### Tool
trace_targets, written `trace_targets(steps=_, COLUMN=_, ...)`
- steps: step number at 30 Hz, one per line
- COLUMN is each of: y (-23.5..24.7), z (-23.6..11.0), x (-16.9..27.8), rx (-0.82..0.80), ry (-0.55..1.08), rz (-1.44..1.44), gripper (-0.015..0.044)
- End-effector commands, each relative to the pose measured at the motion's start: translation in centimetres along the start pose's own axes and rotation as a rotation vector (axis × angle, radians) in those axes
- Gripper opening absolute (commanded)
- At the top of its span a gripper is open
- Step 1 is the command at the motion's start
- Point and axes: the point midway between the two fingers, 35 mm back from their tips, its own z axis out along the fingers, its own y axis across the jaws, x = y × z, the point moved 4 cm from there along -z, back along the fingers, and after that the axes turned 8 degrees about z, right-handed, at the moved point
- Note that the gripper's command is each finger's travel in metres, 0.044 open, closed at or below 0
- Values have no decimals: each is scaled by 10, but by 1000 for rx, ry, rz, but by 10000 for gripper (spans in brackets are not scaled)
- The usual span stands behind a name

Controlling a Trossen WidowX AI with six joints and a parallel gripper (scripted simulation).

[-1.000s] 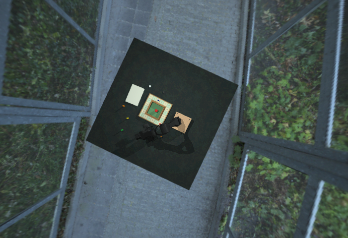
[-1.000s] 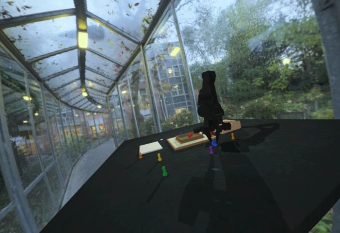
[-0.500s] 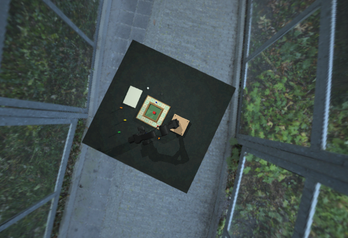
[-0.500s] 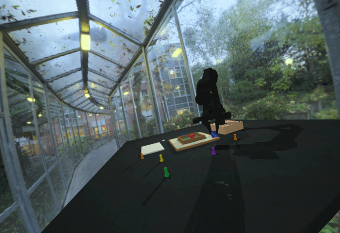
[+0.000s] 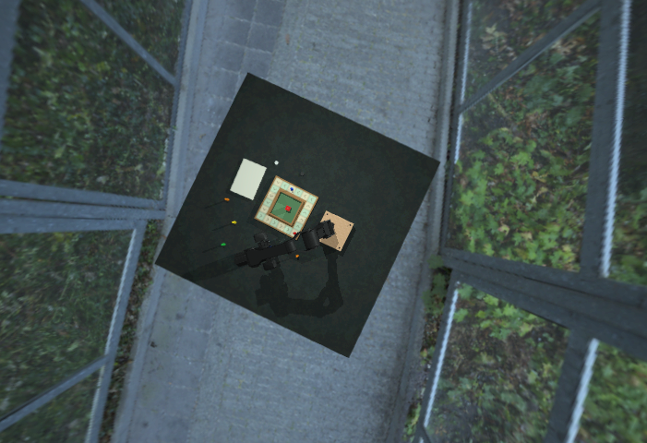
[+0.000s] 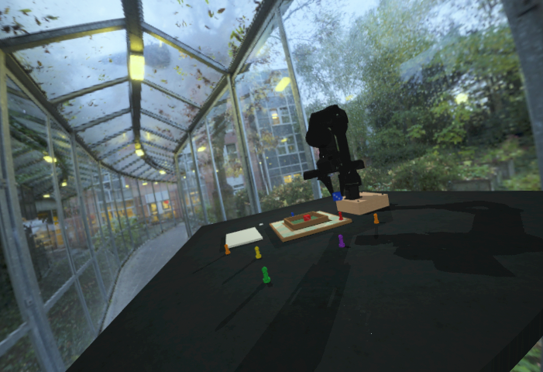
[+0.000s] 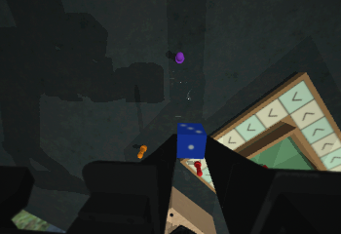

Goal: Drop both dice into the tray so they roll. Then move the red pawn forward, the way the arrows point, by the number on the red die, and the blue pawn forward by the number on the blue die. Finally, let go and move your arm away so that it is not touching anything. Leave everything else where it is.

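My gripper [image 7: 189, 137] [image 6: 336, 195] [image 5: 329, 226] is shut on the blue die [image 7: 191, 140] [image 6: 336, 197] and holds it in the air above the near corner of the game board [image 5: 308, 198] [image 6: 324, 225] [image 7: 295, 104]. The red die [image 5: 288, 208] [image 6: 307, 217] lies in the brown-walled tray [image 5: 276, 200] [image 6: 317, 218] in the middle of the board. The red pawn [image 5: 294, 233] [image 6: 340, 215] [image 7: 198, 168] stands on the board's corner just below the held die. The blue pawn [image 5: 292, 188] [image 6: 292, 214] stands on the far side of the board.
A wooden block [image 5: 341, 230] [image 6: 368, 202] sits beside the board under my arm. A cream card [image 5: 247, 178] [image 6: 243, 236] lies on the other side. Loose pawns stand around: orange [image 6: 376, 218] [image 7: 141, 151], purple [image 6: 341, 240] [image 7: 179, 58], yellow [image 6: 257, 251], green [image 6: 266, 274], another orange [image 6: 226, 249].
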Motion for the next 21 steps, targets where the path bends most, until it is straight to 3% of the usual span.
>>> trace_targets(steps=1, y=-17, z=0, x=0, rx=5, ry=-3, rz=50, gripper=0)
trace_targets(steps=21, y=-127, z=20, x=17, rx=23, ry=-2, rz=435, gripper=0)
